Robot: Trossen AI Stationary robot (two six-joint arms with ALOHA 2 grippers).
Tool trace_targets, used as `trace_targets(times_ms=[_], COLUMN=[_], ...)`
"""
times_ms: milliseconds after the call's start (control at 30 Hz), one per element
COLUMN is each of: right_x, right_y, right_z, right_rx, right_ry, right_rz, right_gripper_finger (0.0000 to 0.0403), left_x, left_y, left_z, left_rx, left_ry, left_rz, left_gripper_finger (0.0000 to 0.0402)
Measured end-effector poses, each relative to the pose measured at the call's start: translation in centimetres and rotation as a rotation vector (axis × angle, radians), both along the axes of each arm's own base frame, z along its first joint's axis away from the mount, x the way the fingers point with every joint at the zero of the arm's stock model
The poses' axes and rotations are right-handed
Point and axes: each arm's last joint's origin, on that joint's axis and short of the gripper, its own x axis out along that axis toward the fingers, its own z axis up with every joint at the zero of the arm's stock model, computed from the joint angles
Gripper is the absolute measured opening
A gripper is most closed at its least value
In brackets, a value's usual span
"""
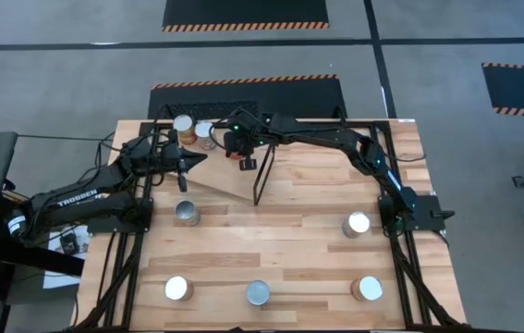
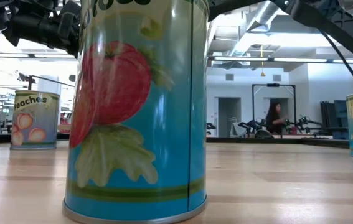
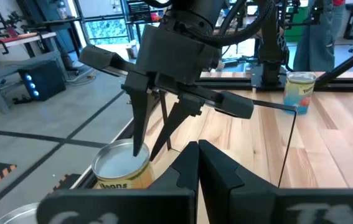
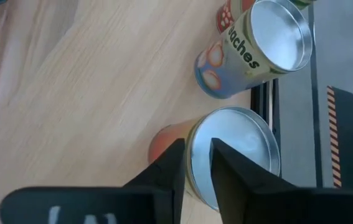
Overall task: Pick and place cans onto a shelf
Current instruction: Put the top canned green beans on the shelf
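High view, from the left: what is each arm doing?

"The left gripper (image 1: 185, 169) hangs over the shelf's (image 1: 229, 180) near-left part, fingers together and empty. It looks to be waiting. On the shelf's far end stand three cans, a red-labelled can, a peaches can (image 4: 269, 37) and, just beside it, an orange-labelled can (image 4: 238, 155). The right gripper (image 4: 198, 155) is right over that last can's silver top, fingers parted only a slit and gripping nothing that I can see. I can't tell whether the tips touch the lid."

"So what makes this step go well?"

"I'd judge the can is placed and the arm must come away. The board tilts and the can sits close to its edge, so draw straight off the lid with no sideways drag. Keep clear of the peaches can too."

"And the count?"

"Eight cans: three on the shelf and five on the tabletop (image 1: 289, 250). Those are the front-left (image 1: 177, 289), mid-left (image 1: 187, 214), front-centre (image 1: 258, 293), mid-right (image 1: 358, 223) and front-right (image 1: 367, 289) cans. One shelf, two arms."
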Motion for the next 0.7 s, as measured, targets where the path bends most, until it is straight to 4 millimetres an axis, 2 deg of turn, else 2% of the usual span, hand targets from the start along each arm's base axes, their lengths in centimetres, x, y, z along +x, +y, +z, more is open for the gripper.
trace_targets(times_ms=[167,267,367,533,700], right_x=[-0.6,-1.4,-1.8,-1.7,-1.5], right_y=[0.2,0.1,-0.3,-0.7,-0.8], right_z=[1.0,1.9,1.2,0.7,0.7], right_rx=[-0.025,-0.021,0.008,0.025,0.037], right_ry=[0.017,0.031,0.087,0.090,0.062], right_rz=[0.006,0.001,-0.004,-0.002,0.016], right_gripper_finger=[0.0090,0.0054,0.0012,0.0019,0.0006], left_x=[0.0,0.0,0.0,0.0,0.0], left_y=[0.0,0.0,0.0,0.0,0.0], left_z=[-0.1,-0.1,-0.1,0.0,0.0], left_rx=[-0.003,-0.003,-0.003,-0.002,-0.001], left_ry=[0.005,0.004,0.004,0.003,0.002], left_rz=[-0.001,-0.001,-0.001,-0.001,-0.001], left_gripper_finger=[0.0000,0.0000,0.0000,0.0000,0.0000])
